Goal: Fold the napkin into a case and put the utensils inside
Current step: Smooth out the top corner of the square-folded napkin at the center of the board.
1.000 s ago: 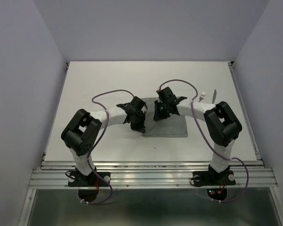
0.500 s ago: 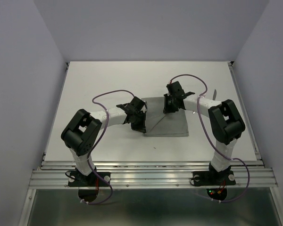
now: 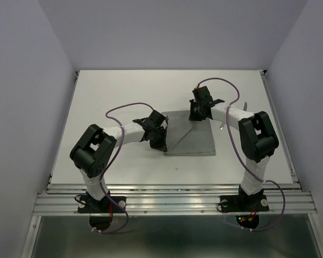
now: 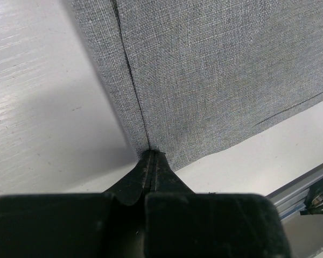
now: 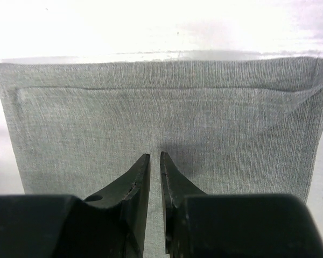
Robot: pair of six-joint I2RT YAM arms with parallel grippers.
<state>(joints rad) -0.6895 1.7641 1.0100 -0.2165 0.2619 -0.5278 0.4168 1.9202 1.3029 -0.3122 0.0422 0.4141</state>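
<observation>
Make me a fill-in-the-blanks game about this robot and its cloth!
1. The napkin is coloured ____.
2. It lies on a ____ table.
3. The left gripper has its jaws shut, pinching the ____.

Missing words: grey; white; napkin.
</observation>
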